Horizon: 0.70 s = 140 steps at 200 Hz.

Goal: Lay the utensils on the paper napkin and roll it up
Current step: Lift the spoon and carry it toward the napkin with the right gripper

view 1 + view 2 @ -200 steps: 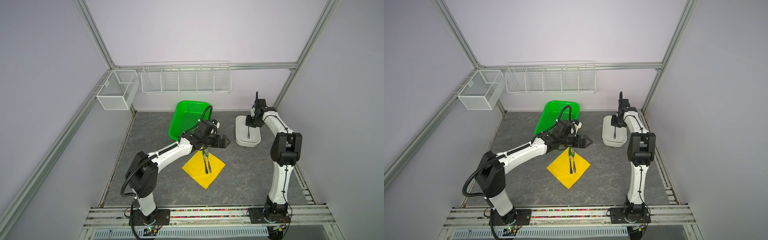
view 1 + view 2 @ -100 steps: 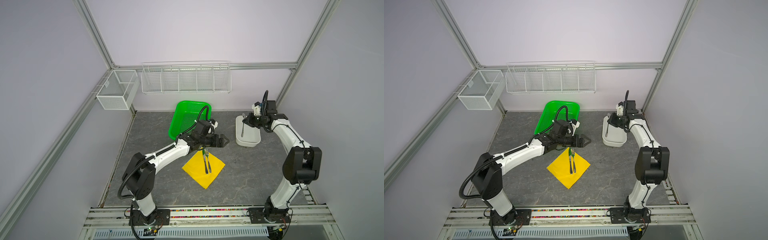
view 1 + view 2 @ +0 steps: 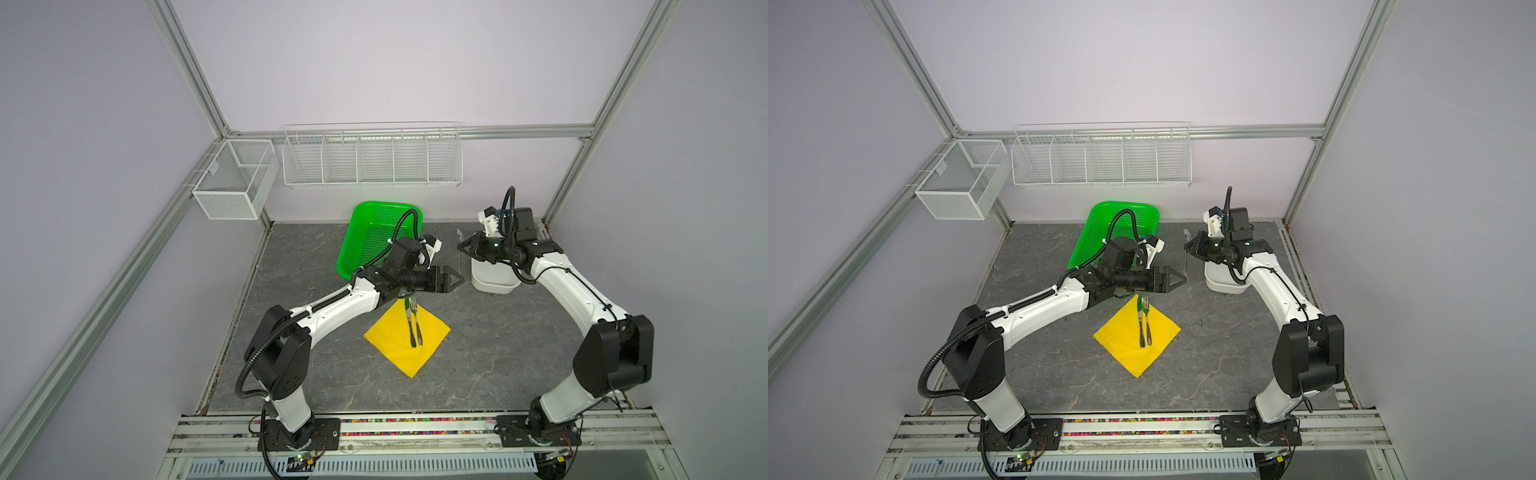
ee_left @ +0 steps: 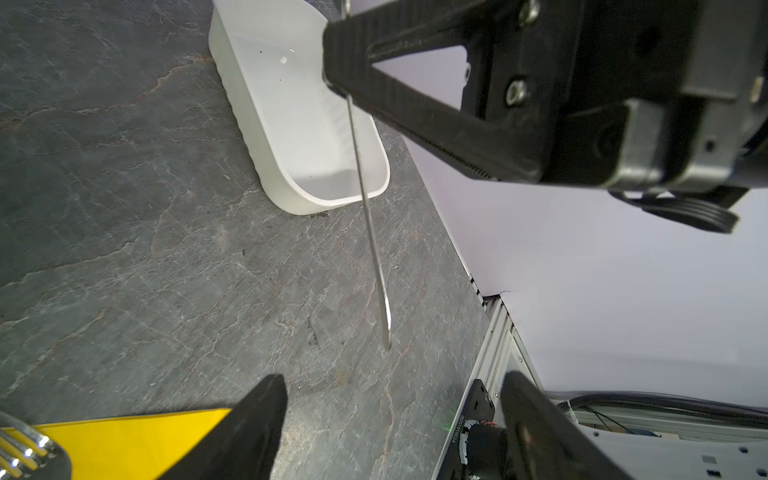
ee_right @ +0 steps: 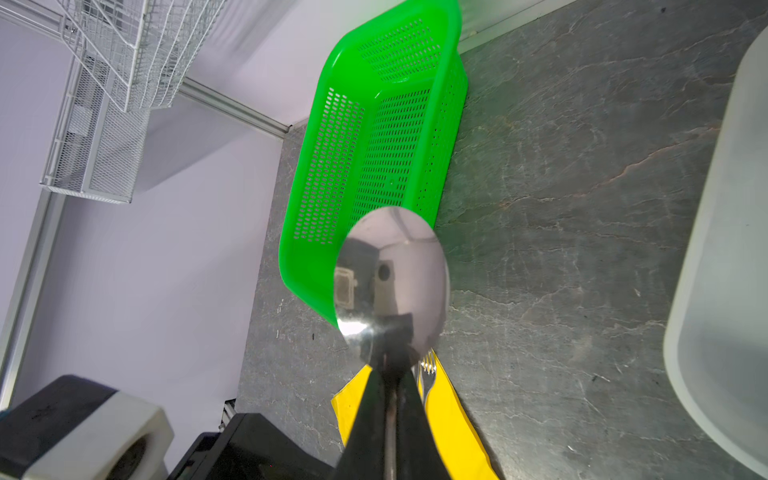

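Left wrist view: spoon (image 4: 368, 216) hangs handle-down from the right jaws, pinched just under its bowl. Our left jaws are open and empty with the handle tip dead ahead of their gap, so we'd guess a handover toward the napkin (image 4: 124, 440).

napkin (image 3: 397, 351): bright yellow, flat, mid-table
fork (image 3: 417, 324) + knife (image 3: 409, 324): side by side on it
spoon (image 5: 390, 278): shiny, up in the air, just right of centre

Fork (image 3: 417, 325) lies beside knife (image 3: 409, 324) on napkin (image 3: 388, 345), before basket (image 3: 347, 257).
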Motion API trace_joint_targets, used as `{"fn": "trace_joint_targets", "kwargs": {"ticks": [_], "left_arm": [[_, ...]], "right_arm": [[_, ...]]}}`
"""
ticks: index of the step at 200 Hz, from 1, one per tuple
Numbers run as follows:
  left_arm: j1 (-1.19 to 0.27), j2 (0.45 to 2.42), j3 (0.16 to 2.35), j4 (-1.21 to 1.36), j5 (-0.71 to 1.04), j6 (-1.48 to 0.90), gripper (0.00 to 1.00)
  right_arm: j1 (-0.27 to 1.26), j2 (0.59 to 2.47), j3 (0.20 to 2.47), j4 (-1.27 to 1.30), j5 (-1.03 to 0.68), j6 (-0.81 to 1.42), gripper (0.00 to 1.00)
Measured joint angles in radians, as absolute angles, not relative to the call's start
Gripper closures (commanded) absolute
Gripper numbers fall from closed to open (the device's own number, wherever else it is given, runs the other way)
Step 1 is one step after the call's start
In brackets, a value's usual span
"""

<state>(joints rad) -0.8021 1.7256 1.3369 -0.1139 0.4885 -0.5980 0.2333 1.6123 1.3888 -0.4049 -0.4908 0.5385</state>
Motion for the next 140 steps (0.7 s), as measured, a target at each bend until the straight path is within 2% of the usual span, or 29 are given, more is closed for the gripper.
{"fn": "trace_joint_targets", "kwargs": {"ticks": [58,93,140], "left_arm": [[-0.802,1.736,1.34,-0.129,0.479,-0.6,0.45],[-0.802,1.748,1.343,-0.152,0.461,-0.596,0.53],[-0.802,1.748,1.351,-0.157,0.449,-0.586,0.78]], "right_arm": [[0.29,1.588,1.365,-0.397,-0.49,0.572,0.93],[0.313,1.566,1.357,-0.391,-0.491,0.582,0.94],[0.354,1.523,1.299,-0.384,-0.486,0.596,0.93]]}}
